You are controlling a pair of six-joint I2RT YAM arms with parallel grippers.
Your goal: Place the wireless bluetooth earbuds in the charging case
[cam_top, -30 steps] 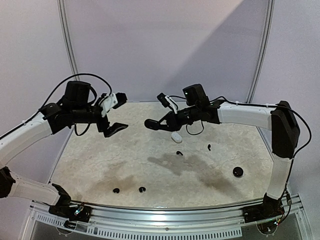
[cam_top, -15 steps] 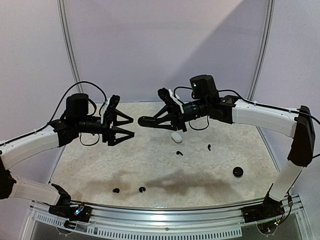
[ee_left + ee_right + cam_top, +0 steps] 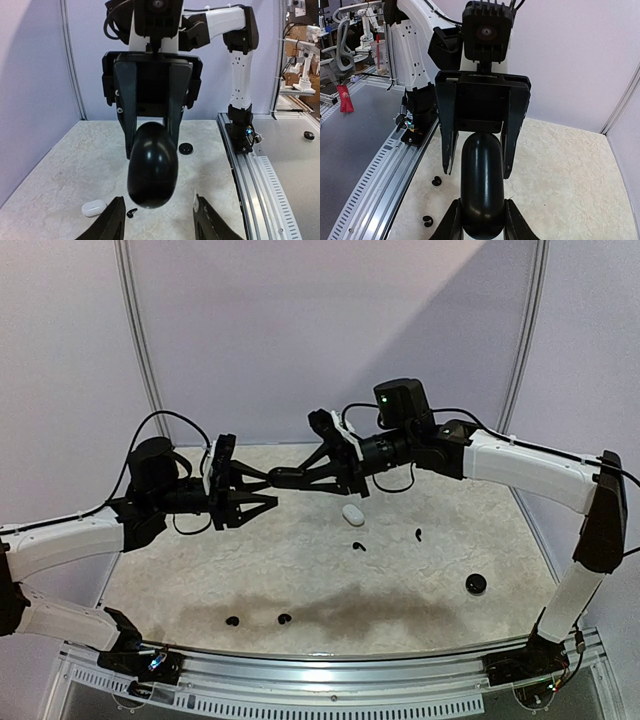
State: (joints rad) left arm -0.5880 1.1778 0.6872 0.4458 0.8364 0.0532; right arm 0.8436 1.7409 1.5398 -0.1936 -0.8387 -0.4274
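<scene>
Both arms raised above the worktop, wrists facing each other at mid-height.

Right gripper: jaws closed on a black charging case, an oval pod. It is clamped at one end, and the free end sticks out toward the other arm. In the right wrist view the fingers press both flanks of the pod.

Left gripper: jaws spread wide, straddling the free end of the black pod. A gap shows on each side in the left wrist view. No contact seen.

Black earbuds: four visible, all loose on the worktop, none in a case.
- One just in front of the white case.
- One farther right, near it.
- Two side by side close to the front edge, left of centre.

The white case lies closed on the worktop, under the right forearm and well below the raised jaws.

A round black item sits alone on the right side of the worktop, apart from the buds; too small to tell what it is.
</scene>
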